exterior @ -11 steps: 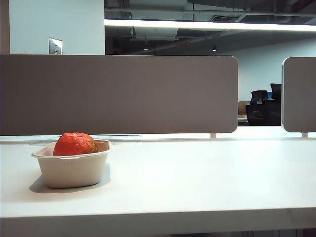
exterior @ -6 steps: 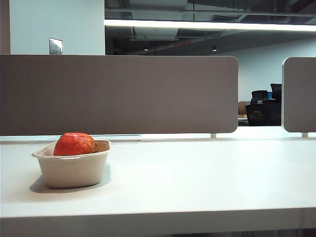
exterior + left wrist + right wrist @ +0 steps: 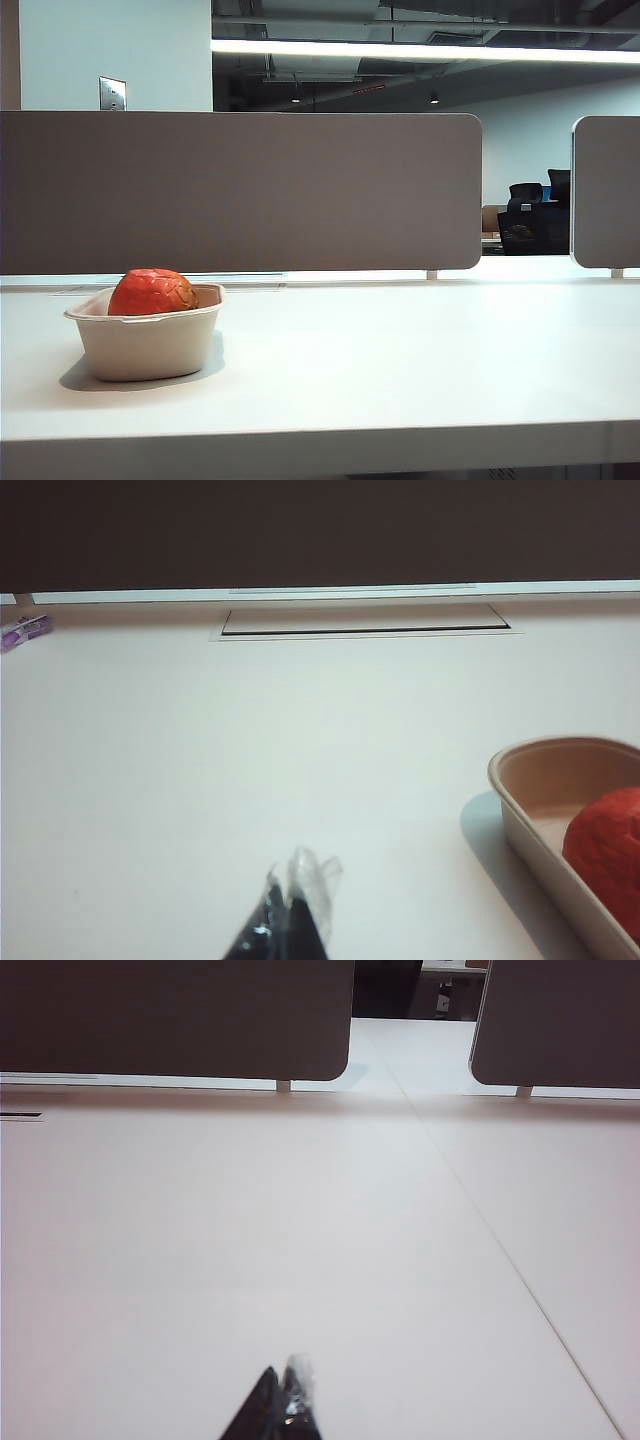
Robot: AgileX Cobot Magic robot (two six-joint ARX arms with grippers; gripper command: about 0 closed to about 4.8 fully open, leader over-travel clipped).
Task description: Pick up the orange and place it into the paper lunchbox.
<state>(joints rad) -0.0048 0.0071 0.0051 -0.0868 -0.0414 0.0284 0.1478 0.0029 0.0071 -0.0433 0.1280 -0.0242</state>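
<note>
Round reddish-orange fruit with crinkled skin, the orange (image 3: 152,292), already sitting inside the beige moulded-pulp paper lunchbox (image 3: 148,345), lower left of the exterior frame, top of the fruit showing above the rolled rim. Seen again at the lower right edge of the left wrist frame: orange (image 3: 608,855) cut off by the frame edge, tucked against the near end of the lunchbox (image 3: 545,825), whose long axis runs away toward the lower right corner. Box resting flat on the white worktop (image 3: 400,350), nothing else beside it.

Left hand (image 3: 285,925) at the bottom centre of its frame, dark fingers pressed together and gripping nothing, well apart from the box, which lies off to the right of it. Right hand (image 3: 280,1405) likewise pinched closed and empty at the bottom centre of its own frame, facing bare worktop with neither fruit nor box in sight. Left hand therefore the nearer one (though no further reach looks called for). Neither hand visible in the exterior frame.

Judged from the layout: placement complete, nothing left to carry.

No brand, label or readable writing anywhere; only a small purple object (image 3: 22,631), too small to identify, at the upper left of the left wrist frame.
</note>
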